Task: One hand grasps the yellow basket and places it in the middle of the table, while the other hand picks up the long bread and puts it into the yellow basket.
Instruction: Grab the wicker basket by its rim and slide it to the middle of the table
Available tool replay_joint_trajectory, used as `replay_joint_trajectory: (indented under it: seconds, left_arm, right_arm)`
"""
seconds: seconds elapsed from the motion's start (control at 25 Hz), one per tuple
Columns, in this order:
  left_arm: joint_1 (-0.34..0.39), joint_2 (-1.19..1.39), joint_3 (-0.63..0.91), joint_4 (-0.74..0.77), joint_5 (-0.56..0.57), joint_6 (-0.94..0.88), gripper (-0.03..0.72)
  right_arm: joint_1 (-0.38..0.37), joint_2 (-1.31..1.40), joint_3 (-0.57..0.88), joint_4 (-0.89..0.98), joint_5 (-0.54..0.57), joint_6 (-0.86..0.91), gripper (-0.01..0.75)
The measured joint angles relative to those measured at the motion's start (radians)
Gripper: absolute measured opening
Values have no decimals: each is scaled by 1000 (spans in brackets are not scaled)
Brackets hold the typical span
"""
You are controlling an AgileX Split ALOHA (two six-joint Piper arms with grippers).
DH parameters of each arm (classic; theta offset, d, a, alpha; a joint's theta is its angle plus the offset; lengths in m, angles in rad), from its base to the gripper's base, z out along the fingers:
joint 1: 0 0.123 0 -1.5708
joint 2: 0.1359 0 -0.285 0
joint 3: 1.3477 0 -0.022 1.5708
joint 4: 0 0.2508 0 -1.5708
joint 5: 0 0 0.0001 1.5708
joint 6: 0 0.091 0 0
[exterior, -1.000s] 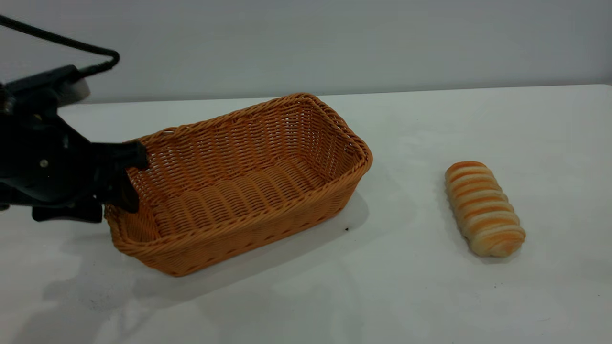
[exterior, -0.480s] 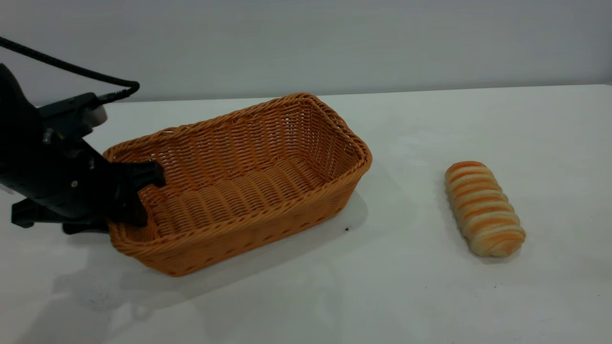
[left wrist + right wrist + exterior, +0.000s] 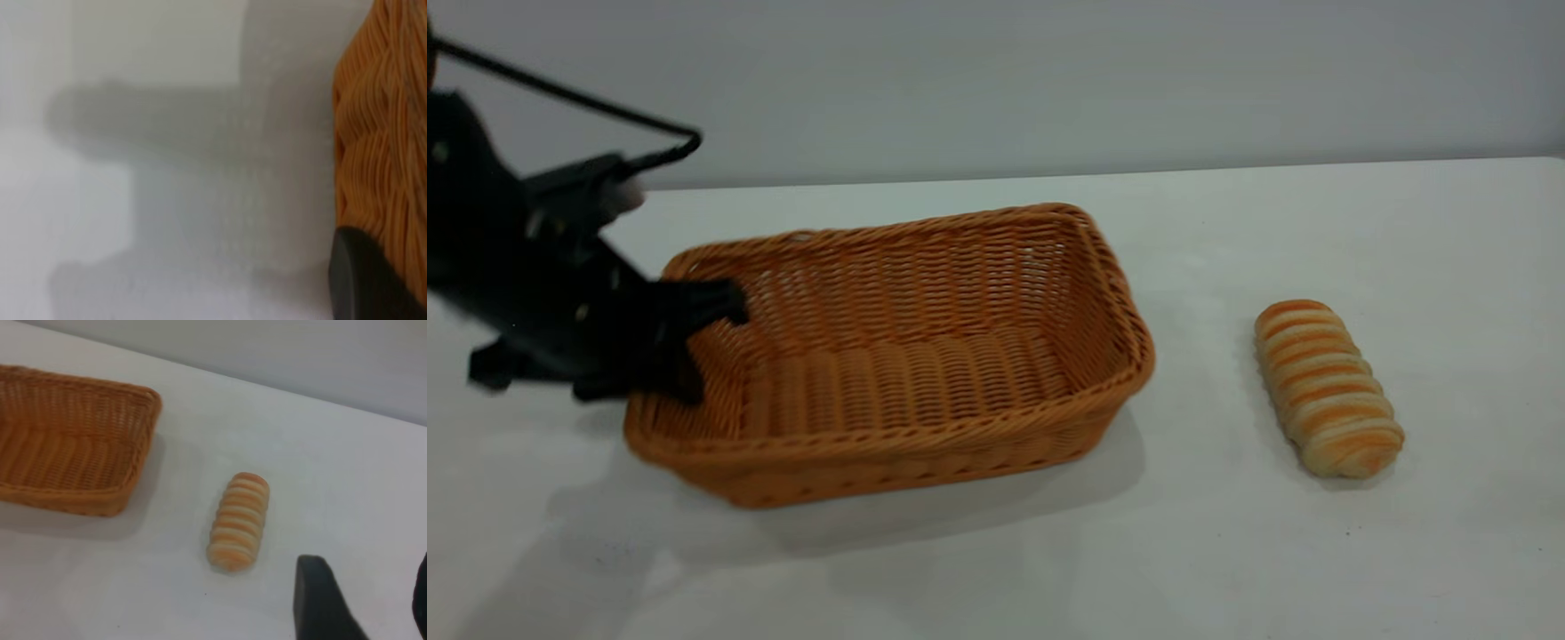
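The yellow basket (image 3: 925, 356) lies on the white table (image 3: 1227, 551), left of centre, with nothing in it. My left gripper (image 3: 707, 347) is shut on the basket's left short wall, one finger over the rim and inside. In the left wrist view one dark finger (image 3: 363, 280) presses against the wicker of the basket (image 3: 380, 133). The long bread (image 3: 1325, 387) lies to the basket's right, apart from it. In the right wrist view my right gripper (image 3: 367, 603) hangs open above the table, short of the bread (image 3: 240, 520), with the basket (image 3: 67, 440) farther off.
A pale wall (image 3: 1049, 80) runs behind the table's far edge. Bare tabletop separates the basket from the bread and stretches along the front. The left arm's black cable (image 3: 605, 107) loops above the table's far left.
The left gripper has shifted right with the basket's short wall in its hold. The basket has swung flatter and slid right. The bread has not moved.
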Motion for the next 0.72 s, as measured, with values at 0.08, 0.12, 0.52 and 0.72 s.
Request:
replay_joint_trajectory:
  seconds: [0.08,0.12,0.52,0.72]
  left_arm:
    - [0,10,-70,66,65,3,104]
    - [0,18,-101,90,97,6,104]
    - [0,91,-245,168,238,18,105]
    - [1,95,-246,170,257,27,181]
  right_arm:
    - [0,0,0,0,0,0,381]
    - [0,0,0,0,0,0,381]
    - [0,0,0,0,0,0,381]
    - [0,0,0,0,2,0,381]
